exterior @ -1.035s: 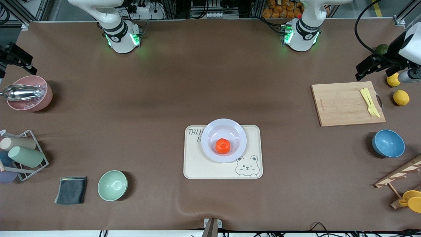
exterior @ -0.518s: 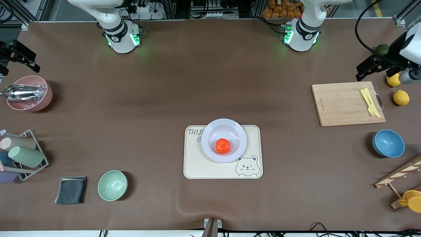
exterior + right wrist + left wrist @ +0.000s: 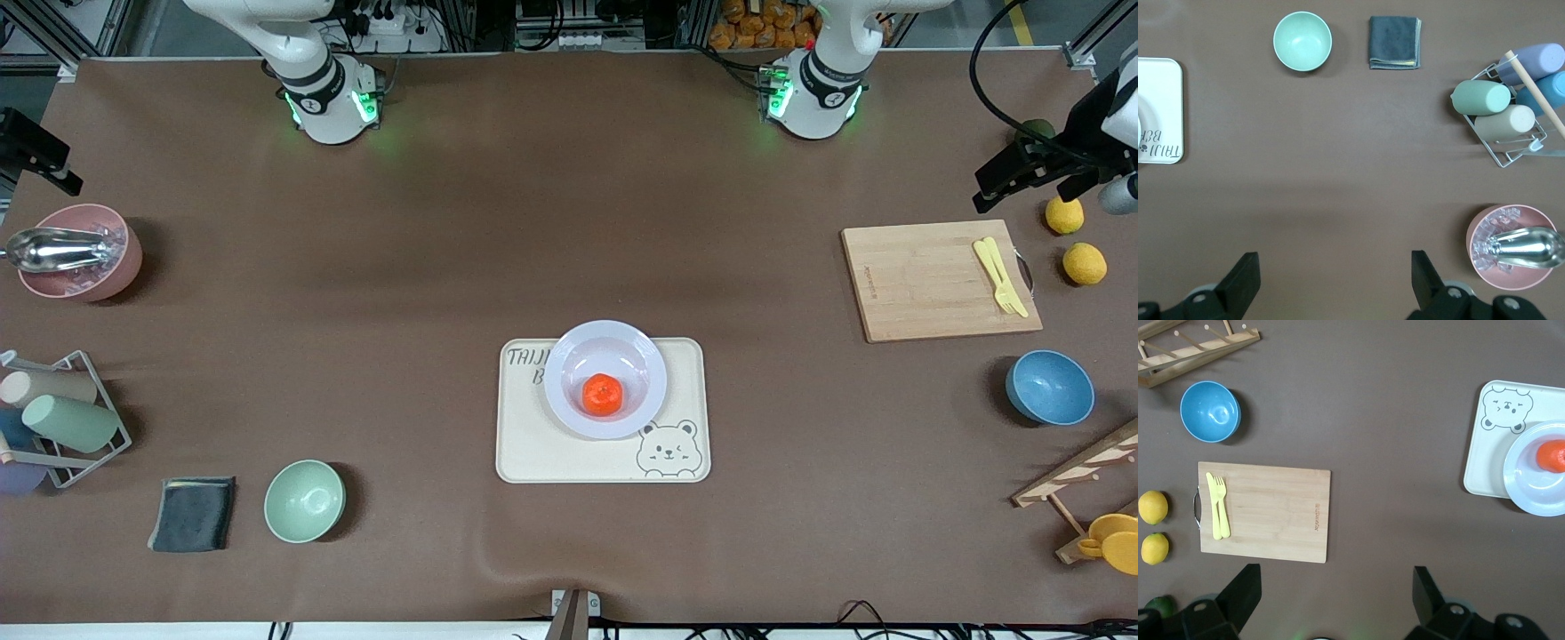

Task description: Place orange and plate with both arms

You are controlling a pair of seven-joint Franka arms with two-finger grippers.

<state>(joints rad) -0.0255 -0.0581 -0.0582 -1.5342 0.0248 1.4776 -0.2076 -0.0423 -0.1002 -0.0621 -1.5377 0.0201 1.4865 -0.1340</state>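
The orange lies in the shallow well of the pale lavender-white plate. The plate rests on a cream tray with a bear drawing, near the table's middle. In the left wrist view the orange and plate show at the picture's edge. My left gripper hangs open and empty in the air over the left arm's end of the table, by the cutting board's corner; its jaws stand wide. My right gripper hangs open and empty over the right arm's end, close to the pink bowl; its jaws stand wide.
At the left arm's end are a wooden cutting board with yellow cutlery, two lemons, a blue bowl and a wooden rack. At the right arm's end are a pink bowl with a metal scoop, a cup rack, a grey cloth and a mint bowl.
Both grippers have drifted outward toward their own ends of the table. The orange, plate and tray have not moved.
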